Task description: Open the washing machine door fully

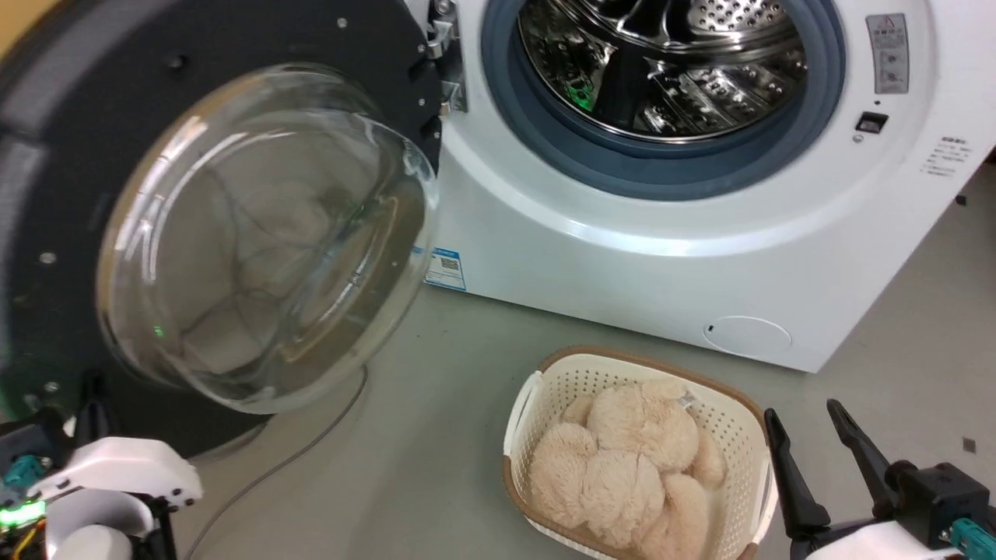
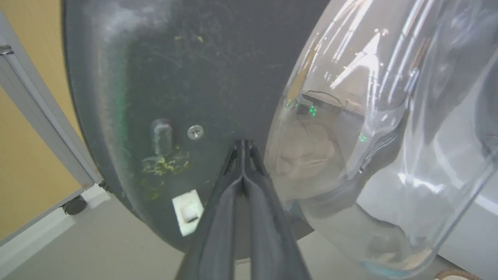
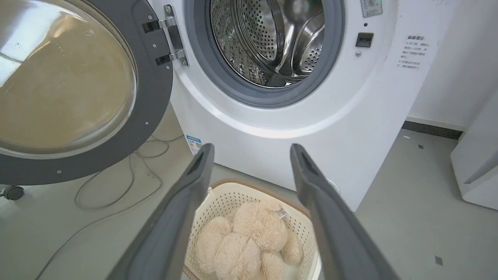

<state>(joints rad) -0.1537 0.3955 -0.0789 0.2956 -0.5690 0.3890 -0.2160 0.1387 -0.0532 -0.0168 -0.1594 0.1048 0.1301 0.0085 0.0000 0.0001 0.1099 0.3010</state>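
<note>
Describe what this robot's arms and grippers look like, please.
The left gripper and right gripper each have two long, tapering dark grey fingers. Behind them are glossy white wrist shells, and on the right a black mount with a teal connector. A green light glows beside the left wrist.

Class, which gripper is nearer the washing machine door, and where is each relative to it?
Left. The left gripper, shut, points close up at the washing machine door beside its glass bowl; the right gripper, open, hangs by the basket, apart from the door.
</note>
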